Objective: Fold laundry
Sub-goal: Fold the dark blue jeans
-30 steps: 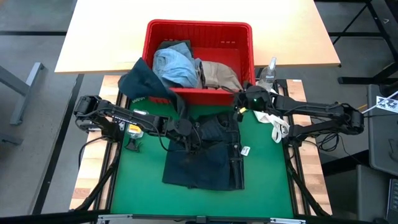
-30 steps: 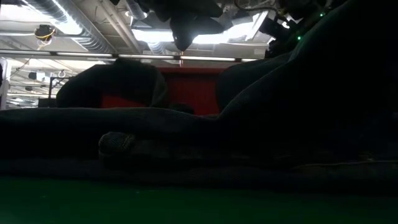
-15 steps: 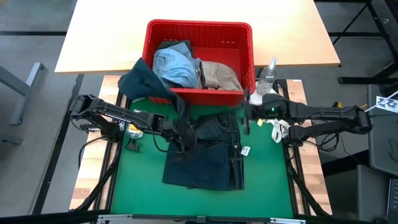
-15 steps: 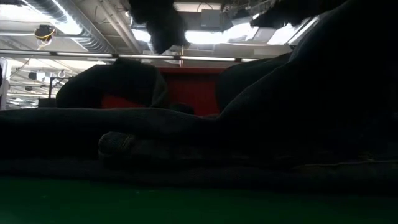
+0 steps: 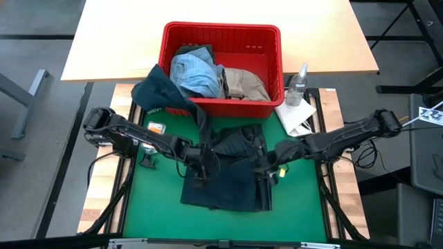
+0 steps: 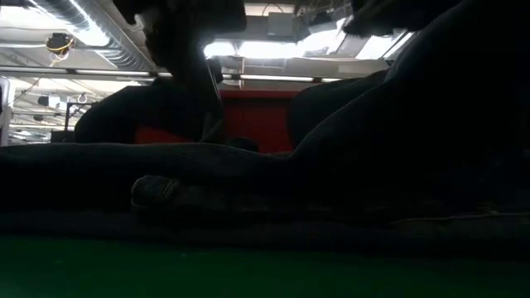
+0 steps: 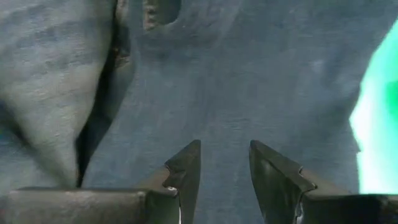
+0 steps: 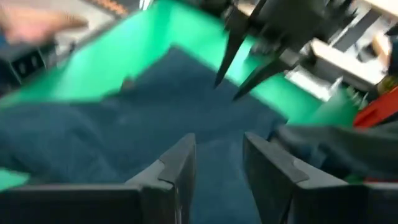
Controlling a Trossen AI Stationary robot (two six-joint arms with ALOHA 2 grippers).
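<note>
I see my right gripper [image 8: 217, 163] parted above dark navy jeans [image 8: 155, 124]; the left gripper [image 8: 245, 59] hangs beyond.

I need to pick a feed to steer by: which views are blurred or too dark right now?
High view: evenly lit and sharp, showing the dark navy jeans on the green mat. Low view: nearly black, the cloth backlit by ceiling lights. Right wrist view: motion-smeared, though the right gripper reads open. Left wrist view: close and soft, with the left gripper open just above denim.
</note>
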